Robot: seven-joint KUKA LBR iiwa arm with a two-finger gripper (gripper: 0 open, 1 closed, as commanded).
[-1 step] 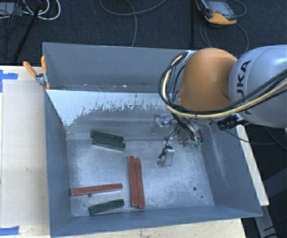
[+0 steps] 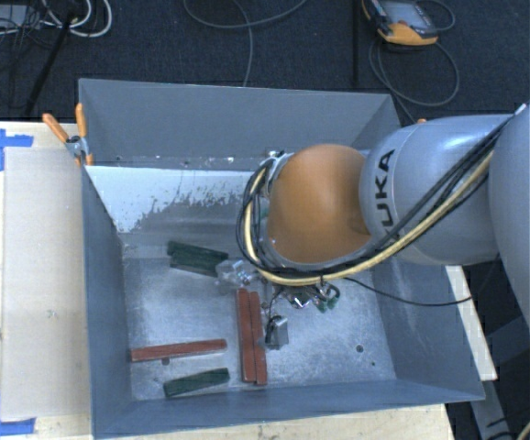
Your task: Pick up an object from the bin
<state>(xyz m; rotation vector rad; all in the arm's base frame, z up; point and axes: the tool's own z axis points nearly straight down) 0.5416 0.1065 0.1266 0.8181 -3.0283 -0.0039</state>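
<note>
**A:** Where do the jaws stand?

**B:** Low in the bin point(image 2: 100, 273), under the orange cover point(image 2: 315, 204) on the arm point(image 2: 448, 191). They are just right of the red-brown bar point(image 2: 251, 337) that runs toward the front wall. Apart or together, I cannot tell.

**A:** What could go wrong?

**B:** They seem beside the bar, not astride it. Closing there would likely nudge it sideways or pinch air. The bar lies flat on the metal floor, so a tip could scrape the floor or skid off the bar's edge.

**A:** Neighbours?

**B:** A second red-brown bar point(image 2: 178, 349) and a dark green bar point(image 2: 196, 383) lie left of its lower end, and a shoved bar could knock them. Another green bar point(image 2: 196, 257) lies further back, apart.
</note>
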